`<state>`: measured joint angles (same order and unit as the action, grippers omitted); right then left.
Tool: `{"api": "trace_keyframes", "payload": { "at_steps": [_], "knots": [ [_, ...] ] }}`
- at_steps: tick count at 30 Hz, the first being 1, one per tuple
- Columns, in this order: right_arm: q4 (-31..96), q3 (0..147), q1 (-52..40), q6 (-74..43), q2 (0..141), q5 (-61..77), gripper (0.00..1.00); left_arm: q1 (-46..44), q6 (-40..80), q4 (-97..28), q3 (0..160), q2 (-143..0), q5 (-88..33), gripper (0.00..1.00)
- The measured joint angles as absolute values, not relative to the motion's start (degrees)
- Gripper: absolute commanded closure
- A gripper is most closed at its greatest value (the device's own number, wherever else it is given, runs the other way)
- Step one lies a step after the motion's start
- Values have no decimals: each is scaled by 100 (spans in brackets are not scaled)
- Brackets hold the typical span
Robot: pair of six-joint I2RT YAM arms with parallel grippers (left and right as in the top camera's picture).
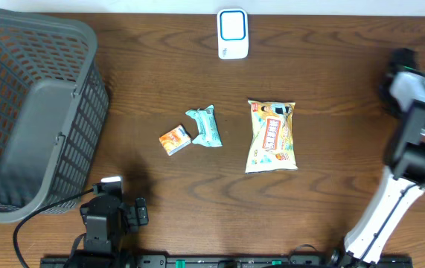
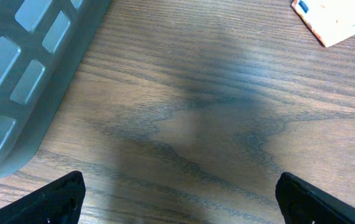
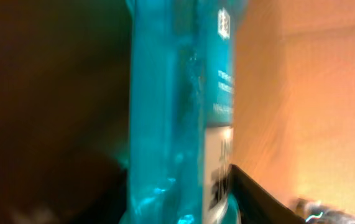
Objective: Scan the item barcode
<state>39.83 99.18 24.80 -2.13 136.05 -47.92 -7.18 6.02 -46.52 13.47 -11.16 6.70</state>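
A teal packet [image 3: 177,106] with a white printed label fills the blurred right wrist view. It stands upright between the dark fingers of my right gripper [image 3: 183,193], which is opening. In the overhead view that arm [image 1: 413,97] is at the far right edge and only a bit of the packet shows. The white scanner [image 1: 232,33] with a blue ring lies at the back middle. My left gripper [image 2: 180,205] hangs open over bare wood at the front left, nothing between its fingers.
On the table lie a small orange box [image 1: 175,139], a second teal packet [image 1: 205,126] and a yellow snack bag [image 1: 272,135]. A grey mesh basket [image 1: 33,112] occupies the left side. Its wall [image 2: 15,74] is close to my left gripper.
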Motion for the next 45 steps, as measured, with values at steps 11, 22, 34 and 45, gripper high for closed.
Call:
{"api": "trace_keyframes", "payload": {
  "at_steps": [11,22,34,45],
  "knots": [
    [4401,10165,4912,-1028,13176,-2078,1,-718,602,-4652,1347,-1116,670,2],
    [4995,10790,4495,-1098,12846,932,1,-718,602,-4652,1347,-1116,668,2],
    [5124,10930,2279,-1483,10672,412,1,-718,602,-4652,1347,-1116,668,2],
    [5640,10940,1603,-2259,9531,-10,1,-718,602,-4652,1347,-1116,668,2]
  ]
}}
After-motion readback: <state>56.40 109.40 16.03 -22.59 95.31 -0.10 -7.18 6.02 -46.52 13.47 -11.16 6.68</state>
